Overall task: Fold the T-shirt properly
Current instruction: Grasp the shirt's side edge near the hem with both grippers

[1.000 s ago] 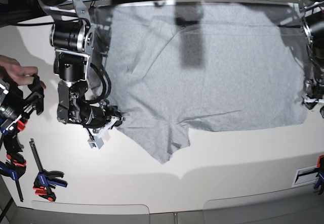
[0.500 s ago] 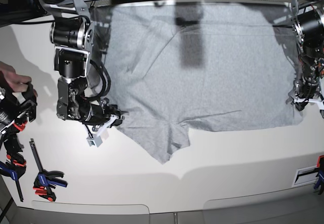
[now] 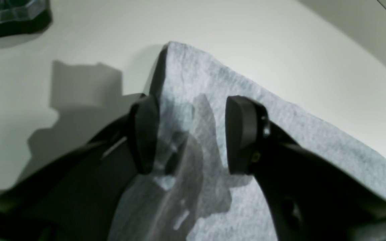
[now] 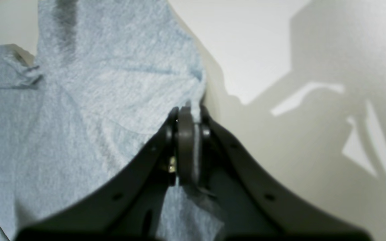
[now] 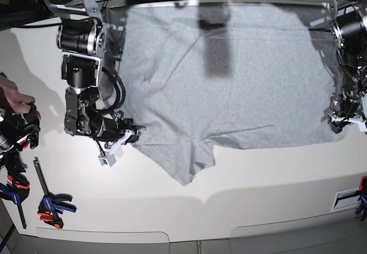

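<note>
White, matte worktable [image 5: 275, 174] under hard overhead light; bar clamps [image 5: 49, 202] lie at one end, and a person's hand [image 5: 14, 96] shows at that edge. The large light heather-grey cotton T-shirt [image 5: 229, 82] is spread flat across the far half, plain side up, one sleeve pointing toward the near edge.

We see the right gripper [image 4: 186, 147] pinched tight on a fold of the shirt's edge by that sleeve. The left gripper [image 3: 191, 134] stands part open, its pads [image 3: 241, 134] straddling the opposite corner, cloth between them but not yet caught.

Our risks, as we judge them:
- One end gripped, the other free: a lift now would drag the shirt askew.
- Left jaws may close on a single layer, or miss the corner, leaving a sagging fold.
- The cloth's far edge lies at the table's limit and could slide off.
</note>
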